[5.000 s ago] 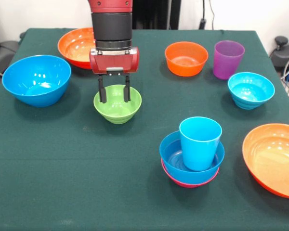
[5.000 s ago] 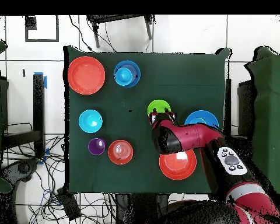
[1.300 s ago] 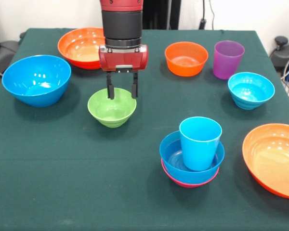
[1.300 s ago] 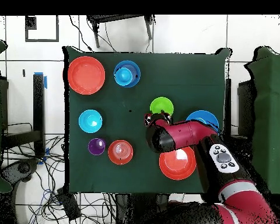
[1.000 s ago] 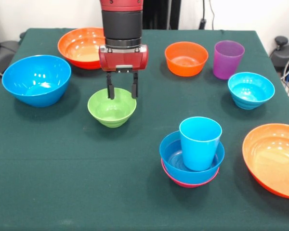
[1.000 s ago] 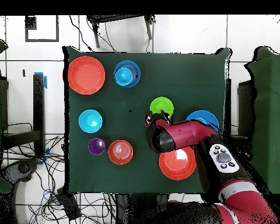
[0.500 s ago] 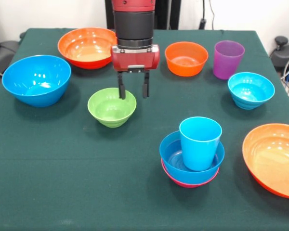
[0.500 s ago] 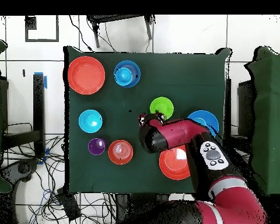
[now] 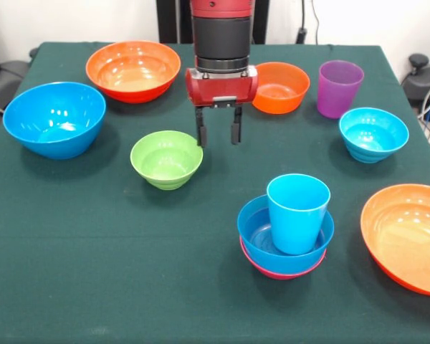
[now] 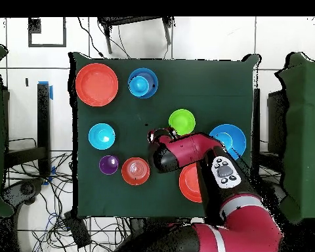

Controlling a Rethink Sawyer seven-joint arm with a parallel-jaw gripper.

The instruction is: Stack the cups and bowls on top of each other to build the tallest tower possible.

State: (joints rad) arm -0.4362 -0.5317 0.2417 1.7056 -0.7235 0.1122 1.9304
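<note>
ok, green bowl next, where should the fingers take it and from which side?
Probably by the rim, coming straight down. The green bowl sits upright and open on the table, its thin lip exposed all round, so one finger could go inside and one outside. The side nearest the gripper looks easiest; the fingers hang open, empty, just beside it.

The red and black arm hangs straight down at upper centre, its claw (image 9: 218, 134) empty, fingers apart.

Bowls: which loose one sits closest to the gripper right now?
The green bowl, beside and just below the open gripper in the front view. It is the only green one; the small orange bowl behind the arm is next closest.
</note>
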